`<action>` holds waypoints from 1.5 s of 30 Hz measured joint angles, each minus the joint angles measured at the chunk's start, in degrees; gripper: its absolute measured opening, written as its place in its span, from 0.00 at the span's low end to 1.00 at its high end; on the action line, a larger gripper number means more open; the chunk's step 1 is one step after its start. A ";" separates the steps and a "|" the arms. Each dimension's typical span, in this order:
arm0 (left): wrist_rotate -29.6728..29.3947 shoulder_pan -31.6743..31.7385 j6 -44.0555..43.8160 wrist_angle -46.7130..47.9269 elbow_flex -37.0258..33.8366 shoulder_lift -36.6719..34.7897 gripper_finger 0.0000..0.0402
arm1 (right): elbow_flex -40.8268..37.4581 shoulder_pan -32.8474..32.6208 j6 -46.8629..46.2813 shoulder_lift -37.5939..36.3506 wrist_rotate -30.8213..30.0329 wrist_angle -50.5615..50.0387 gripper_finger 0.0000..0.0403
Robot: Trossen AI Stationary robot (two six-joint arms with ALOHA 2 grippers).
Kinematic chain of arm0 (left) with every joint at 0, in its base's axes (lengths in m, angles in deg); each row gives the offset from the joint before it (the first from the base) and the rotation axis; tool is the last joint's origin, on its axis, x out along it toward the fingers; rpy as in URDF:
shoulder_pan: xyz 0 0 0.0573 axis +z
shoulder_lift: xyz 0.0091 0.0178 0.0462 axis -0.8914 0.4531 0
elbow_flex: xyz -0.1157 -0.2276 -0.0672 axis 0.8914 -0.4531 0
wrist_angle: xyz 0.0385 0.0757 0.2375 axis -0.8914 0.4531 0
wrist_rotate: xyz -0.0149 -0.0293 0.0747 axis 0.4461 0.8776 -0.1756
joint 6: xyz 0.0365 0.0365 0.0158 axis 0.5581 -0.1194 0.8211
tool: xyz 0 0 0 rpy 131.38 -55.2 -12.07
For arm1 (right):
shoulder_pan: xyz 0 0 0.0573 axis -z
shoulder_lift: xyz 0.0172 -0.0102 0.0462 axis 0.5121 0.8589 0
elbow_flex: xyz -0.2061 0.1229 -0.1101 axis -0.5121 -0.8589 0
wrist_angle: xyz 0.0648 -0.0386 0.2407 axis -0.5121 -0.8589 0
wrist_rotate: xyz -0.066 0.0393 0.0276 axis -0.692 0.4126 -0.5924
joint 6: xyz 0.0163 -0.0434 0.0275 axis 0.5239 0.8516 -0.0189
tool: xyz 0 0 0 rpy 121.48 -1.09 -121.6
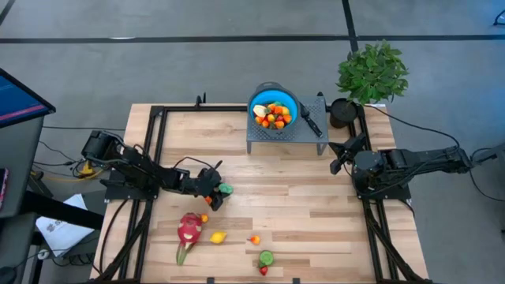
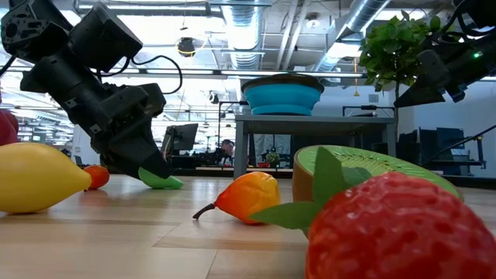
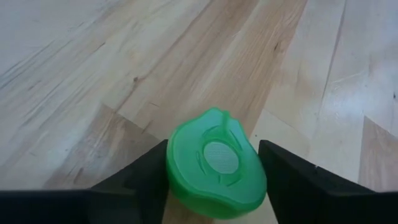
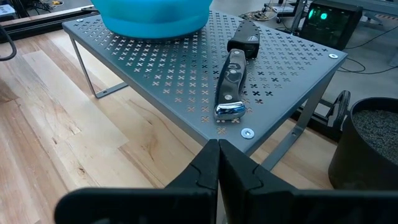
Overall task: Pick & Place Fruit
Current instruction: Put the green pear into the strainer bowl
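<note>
A green toy fruit [image 3: 214,165] lies on the wooden table left of centre, between the fingers of my left gripper [image 1: 221,189], which slants down onto it from the left. More fruit lies near the front: a pink dragon fruit [image 1: 189,229], a yellow one [image 1: 218,237], a small orange one [image 1: 254,239], a green kiwi half [image 1: 267,257] and a strawberry [image 1: 263,270]. A blue bowl [image 1: 274,106] at the back holds several fruits. My right gripper [image 4: 217,155] is shut and holds nothing, hovering at the right beside the grey stand. My left gripper has the green fruit between its two fingers, one finger [image 3: 146,177] on each of two opposite sides [image 3: 173,168]. The fingers come slanting down from the table's left. The fruit lies flat on the table [image 2: 160,180], its moulded face up.
The blue bowl stands on a grey perforated stand [image 1: 312,134] at the table's far middle, with a black-handled knife [image 4: 231,87] beside it. A potted plant [image 1: 371,71] stands at the far right corner. A small orange fruit [image 1: 204,218] lies just in front of my left gripper.
</note>
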 joint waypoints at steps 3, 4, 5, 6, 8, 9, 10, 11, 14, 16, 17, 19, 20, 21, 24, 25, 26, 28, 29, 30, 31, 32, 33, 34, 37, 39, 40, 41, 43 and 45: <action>0.34 0.00 -0.03 -0.16 0.00 0.02 0.52 | 0.00 0.00 0.00 -0.01 0.00 0.00 0.00; 0.38 -0.02 -0.01 -0.21 0.00 0.03 0.53 | 0.00 0.00 0.00 0.00 0.00 0.00 0.00; 0.42 -0.02 0.01 -0.26 0.00 0.04 0.55 | 0.01 0.00 0.00 0.01 0.00 0.00 0.00; 0.50 -0.02 0.01 -0.32 0.00 0.04 0.57 | 0.01 0.00 0.00 0.01 0.00 -0.01 0.00; 0.56 -0.04 0.03 -0.44 0.00 0.07 0.60 | 0.00 0.00 0.00 0.01 0.00 -0.02 0.00; 0.61 -0.04 0.03 -0.51 0.00 0.07 0.61 | 0.00 0.00 0.00 0.01 0.00 -0.02 0.00; 0.62 -0.04 0.03 -0.62 -0.01 0.07 0.61 | 0.00 0.00 0.00 0.00 0.00 -0.02 0.00; 0.60 -0.04 0.03 -0.69 -0.02 0.07 0.60 | 0.00 0.00 0.00 -0.01 0.00 -0.02 0.00; 0.56 -0.04 0.01 -0.95 -0.07 0.07 0.55 | 0.00 0.00 0.00 0.01 0.00 -0.02 0.00; 1.45 -0.09 -0.23 -1.57 -0.04 0.07 0.50 | 0.01 0.00 0.00 0.00 0.00 -0.02 0.00; 1.29 -0.13 -0.10 -1.64 -0.03 0.11 0.48 | 0.00 0.00 0.00 -0.01 0.00 -0.02 0.00; 1.18 -0.11 -0.12 -1.67 -0.07 0.09 0.44 | 0.00 0.00 0.00 -0.01 -0.01 -0.02 0.00; 0.99 -0.11 -0.12 -1.73 -0.07 0.09 0.41 | 0.00 0.00 0.00 -0.01 0.00 -0.04 0.00; 0.95 -0.10 -0.15 -1.79 -0.07 0.09 0.39 | 0.00 0.00 0.00 0.01 0.00 -0.04 0.00; 1.99 -0.12 -0.67 -2.30 -0.07 0.13 0.32 | 0.00 0.00 -0.01 -0.01 0.00 -0.13 0.00; 2.43 -0.22 -1.14 -2.42 -0.07 0.13 0.30 | 0.00 0.00 -0.01 0.01 0.00 -0.16 0.00; 3.22 -0.20 -1.32 -2.56 -0.05 0.11 0.28 | 0.01 0.00 0.00 0.01 0.00 -0.17 0.00; 4.88 -0.18 -1.42 -2.74 -0.03 0.09 0.26 | 0.00 0.00 -0.02 0.01 0.00 -0.20 0.00; 5.31 -0.15 -1.42 -2.74 -0.02 0.08 0.25 | 0.00 0.00 -0.02 -0.01 0.00 -0.20 0.00; 5.61 -0.15 -1.45 -2.78 -0.02 0.07 0.25 | 0.00 0.00 -0.02 0.00 0.00 -0.18 0.00; 5.77 -0.15 -1.78 -2.79 -0.02 0.07 0.25 | 0.00 0.00 0.00 -0.01 0.00 -0.20 0.00; 5.77 -0.15 -2.32 -2.79 -0.02 0.07 0.25 | 0.00 0.00 -0.01 0.01 0.00 -0.19 0.00; 5.75 -0.15 -2.56 -2.81 -0.02 0.07 0.25 | 0.01 0.00 -0.02 -0.01 0.00 -0.20 0.00; 5.73 -0.15 -2.57 -2.81 -0.02 0.07 0.25 | 0.00 0.00 -0.02 0.01 0.00 -0.18 0.00; 5.67 -0.15 -2.57 -2.89 -0.02 0.08 0.25 | 0.01 0.00 -0.02 0.00 0.00 -0.20 0.00; 5.48 -0.15 -2.54 -3.12 -0.06 0.09 0.25 | 0.02 0.00 -0.02 -0.01 0.00 -0.20 0.00; 5.43 -0.15 -2.54 -3.35 -0.07 0.09 0.25 | 0.01 0.00 -0.03 0.00 0.00 -0.20 0.00; 5.42 -0.15 -2.54 -3.56 -0.07 0.12 0.25 | 0.00 0.00 -0.02 0.01 0.00 -0.20 0.00; 5.37 -0.15 -2.50 -4.16 -0.09 0.18 0.25 | 0.00 0.00 -0.02 0.00 0.00 -0.20 0.00; 5.37 -0.15 -2.38 -5.21 -0.17 0.28 0.25 | 0.00 0.00 -0.02 0.01 0.00 -0.18 0.00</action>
